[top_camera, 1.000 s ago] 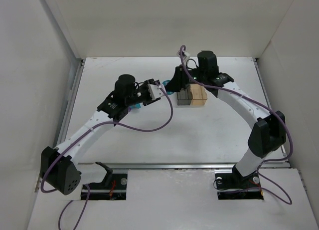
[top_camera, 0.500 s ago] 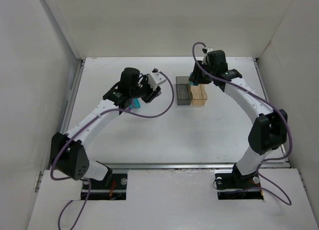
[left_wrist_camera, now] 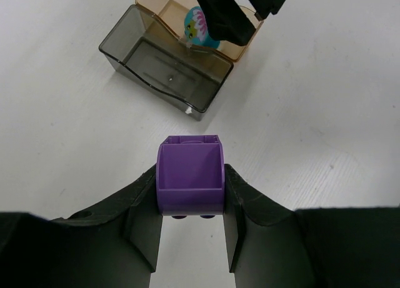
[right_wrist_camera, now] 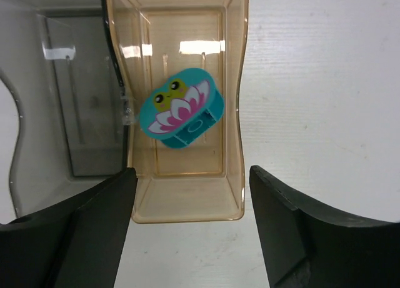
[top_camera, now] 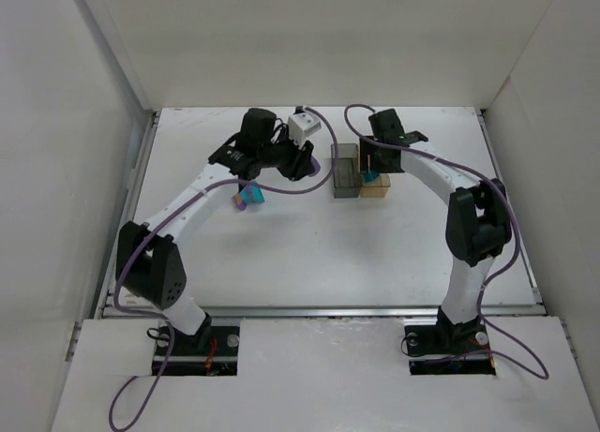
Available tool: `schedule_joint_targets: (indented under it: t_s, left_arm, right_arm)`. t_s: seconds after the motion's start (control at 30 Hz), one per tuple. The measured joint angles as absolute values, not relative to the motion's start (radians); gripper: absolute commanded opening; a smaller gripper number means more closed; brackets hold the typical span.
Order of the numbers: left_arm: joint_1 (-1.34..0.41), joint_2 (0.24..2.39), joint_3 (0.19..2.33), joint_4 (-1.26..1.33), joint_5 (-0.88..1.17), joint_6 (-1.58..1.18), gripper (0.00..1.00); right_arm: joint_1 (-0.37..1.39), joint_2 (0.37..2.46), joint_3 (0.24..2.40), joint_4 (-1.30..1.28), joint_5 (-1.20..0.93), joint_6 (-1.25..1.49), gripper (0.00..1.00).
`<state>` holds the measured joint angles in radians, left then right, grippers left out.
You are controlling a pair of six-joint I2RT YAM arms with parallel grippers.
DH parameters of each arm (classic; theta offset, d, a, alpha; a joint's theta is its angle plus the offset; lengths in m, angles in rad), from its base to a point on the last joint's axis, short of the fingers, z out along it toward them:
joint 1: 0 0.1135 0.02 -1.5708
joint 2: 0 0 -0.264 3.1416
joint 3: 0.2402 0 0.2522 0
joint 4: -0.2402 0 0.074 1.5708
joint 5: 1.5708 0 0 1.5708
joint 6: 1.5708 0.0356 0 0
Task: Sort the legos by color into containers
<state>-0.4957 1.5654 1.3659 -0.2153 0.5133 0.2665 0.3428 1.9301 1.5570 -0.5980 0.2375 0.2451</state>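
Right wrist: right tool [right_wrist_camera: 190, 200] jaws now apart above amber container [right_wrist_camera: 234, 113]; teal lego [right_wrist_camera: 181, 110] released, lying tilted inside. Meanwhile left tool [left_wrist_camera: 190, 200], clamped on purple lego [left_wrist_camera: 190, 172], has neared grey container [left_wrist_camera: 119, 47], likely its bin.

Overhead feed: I see a matte white tabletop [top_camera: 309, 254] boxed in on three sides by plain white panels: back wall [top_camera: 319, 38], left wall [top_camera: 56, 170], right wall [top_camera: 562, 151]. Seams show where the panels meet at the far corners. Grey metal edging runs round the surface: left rail [top_camera: 137, 170], right rail [top_camera: 489, 141], near rail [top_camera: 319, 311]. Nearer to me than that sits a white board [top_camera: 319, 376] with two dark rectangular cut-outs [top_camera: 231, 334]. Light reads even and diffuse; shadows are soft and faint. On the wrist feeds the tabletop shows a fine streaked grain close up
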Motion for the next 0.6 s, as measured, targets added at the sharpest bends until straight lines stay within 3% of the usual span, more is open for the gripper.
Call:
schedule_joint_targets:
  t_s: [0.4, 0.6]
  left_arm:
    - [-0.554, 1.971, 1.721, -0.209, 0.463, 0.101, 0.01]
    - [-0.587, 2.103, 1.769, -0.150, 0.421, 0.012, 0.19]
  right_arm:
    - [0.318, 1.740, 1.579, -0.591, 0.217, 0.270, 0.85]
    - [0.268, 1.602, 1.541, -0.562, 0.230, 0.287, 0.87]
